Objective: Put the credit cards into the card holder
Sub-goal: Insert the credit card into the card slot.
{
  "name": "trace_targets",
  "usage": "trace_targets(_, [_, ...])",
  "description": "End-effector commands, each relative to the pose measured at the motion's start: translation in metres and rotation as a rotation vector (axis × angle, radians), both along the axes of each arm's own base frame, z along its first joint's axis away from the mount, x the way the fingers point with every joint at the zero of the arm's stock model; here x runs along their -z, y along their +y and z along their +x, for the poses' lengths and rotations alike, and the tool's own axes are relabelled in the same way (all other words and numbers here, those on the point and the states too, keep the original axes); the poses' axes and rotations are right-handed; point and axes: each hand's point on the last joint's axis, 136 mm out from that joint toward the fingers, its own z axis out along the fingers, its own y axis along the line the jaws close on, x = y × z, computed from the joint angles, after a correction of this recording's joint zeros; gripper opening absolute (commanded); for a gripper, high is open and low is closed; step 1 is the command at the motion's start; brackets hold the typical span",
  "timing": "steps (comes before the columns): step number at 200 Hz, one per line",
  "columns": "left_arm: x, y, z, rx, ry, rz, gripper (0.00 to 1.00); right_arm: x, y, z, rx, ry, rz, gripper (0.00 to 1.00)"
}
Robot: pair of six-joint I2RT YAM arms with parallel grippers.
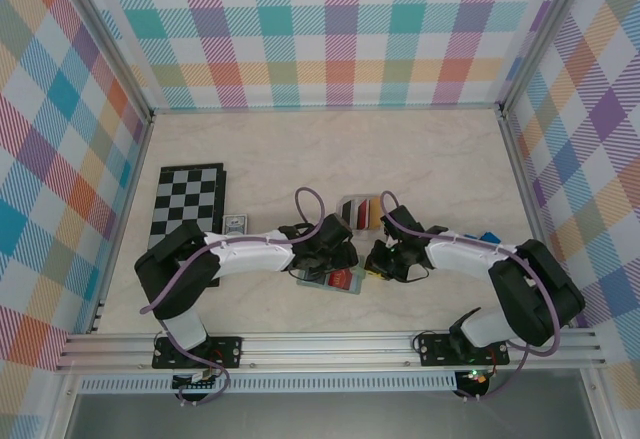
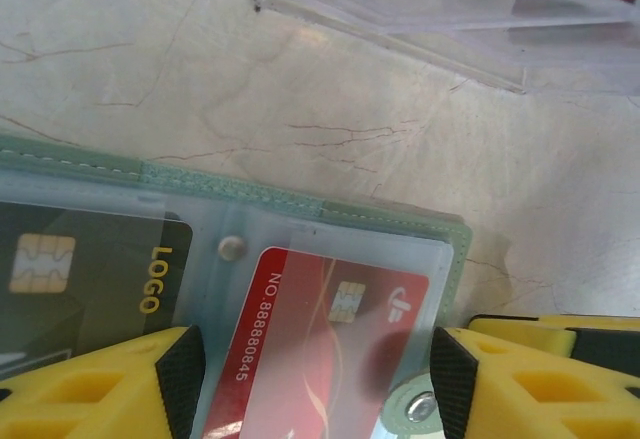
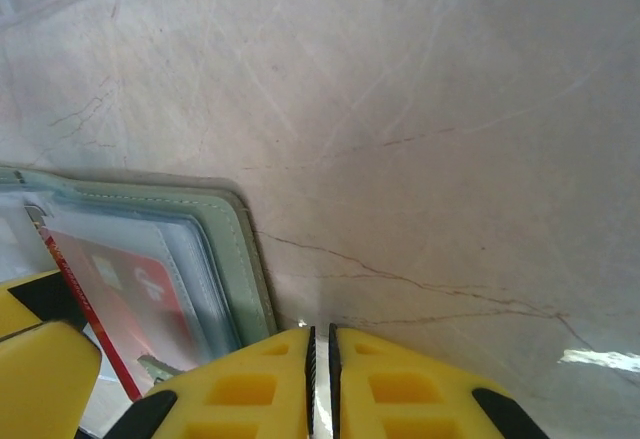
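The sage-green card holder (image 2: 400, 221) lies open on the table, its clear sleeves facing up. A black card (image 2: 90, 279) with a gold logo sits in the left sleeve. A red card (image 2: 320, 339) lies tilted, partly under the right sleeve. My left gripper (image 2: 315, 389) is open with one fingertip on each side of the red card; the left pad is at its edge and the right pad stands a little off. My right gripper (image 3: 320, 359) is shut with nothing in it, low on the table just right of the card holder (image 3: 235, 259). From above, the left gripper is over the holder (image 1: 322, 281) and the right one just right of it.
A clear plastic tray (image 1: 360, 209) holding more cards stands just behind the holder; its edge (image 2: 420, 29) is close above the left gripper. A chessboard (image 1: 185, 199) lies at the left, with a small item (image 1: 235, 222) beside it. A blue object (image 1: 487, 237) lies at the right.
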Motion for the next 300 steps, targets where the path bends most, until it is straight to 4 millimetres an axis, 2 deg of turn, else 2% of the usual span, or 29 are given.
trace_targets(1, [0.005, -0.004, -0.01, 0.031, 0.023, 0.017, 0.59, -0.01, 0.014, 0.007, -0.036, -0.027, 0.051, 0.13])
trace_targets(16, [0.001, -0.012, -0.011, 0.044, 0.026, -0.028, 0.5, -0.01, 0.017, 0.007, -0.041, -0.025, 0.065, 0.12])
trace_targets(40, [-0.003, -0.024, -0.011, 0.072, 0.032, -0.071, 0.47, -0.008, 0.019, 0.007, -0.041, -0.018, 0.078, 0.11])
trace_targets(81, [0.004, -0.028, -0.017, 0.073, 0.076, -0.088, 0.49, -0.005, 0.016, 0.007, -0.032, -0.015, 0.058, 0.11])
trace_targets(111, [-0.003, -0.018, -0.013, 0.045, 0.039, -0.075, 0.58, -0.007, 0.0, 0.008, -0.013, -0.037, -0.028, 0.14])
trace_targets(147, [-0.038, -0.006, -0.002, 0.021, -0.088, -0.098, 0.69, -0.026, -0.018, 0.011, -0.041, -0.106, -0.126, 0.19])
trace_targets(163, [-0.051, 0.005, 0.002, 0.007, -0.137, -0.081, 0.72, -0.038, -0.016, 0.012, -0.06, -0.146, -0.1, 0.2])
trace_targets(184, [-0.06, 0.027, 0.006, -0.043, -0.171, -0.027, 0.72, -0.057, 0.004, 0.01, -0.12, -0.195, 0.01, 0.19])
trace_targets(206, [-0.049, 0.066, 0.009, -0.12, -0.141, 0.065, 0.69, -0.063, 0.035, 0.003, -0.196, -0.19, 0.066, 0.14])
trace_targets(236, [-0.033, 0.09, 0.015, -0.169, -0.077, 0.057, 0.58, -0.051, 0.07, -0.004, -0.307, -0.172, -0.03, 0.1])
trace_targets(255, [-0.024, 0.094, 0.017, -0.168, -0.04, 0.045, 0.52, -0.036, 0.07, -0.005, -0.314, -0.143, -0.131, 0.1])
trace_targets(276, [-0.014, 0.095, 0.017, -0.161, -0.013, 0.053, 0.47, -0.022, 0.061, -0.007, -0.308, -0.102, -0.204, 0.1])
trace_targets(300, [-0.002, 0.091, 0.015, -0.132, 0.018, 0.049, 0.44, -0.019, 0.046, -0.009, -0.291, -0.093, -0.275, 0.1])
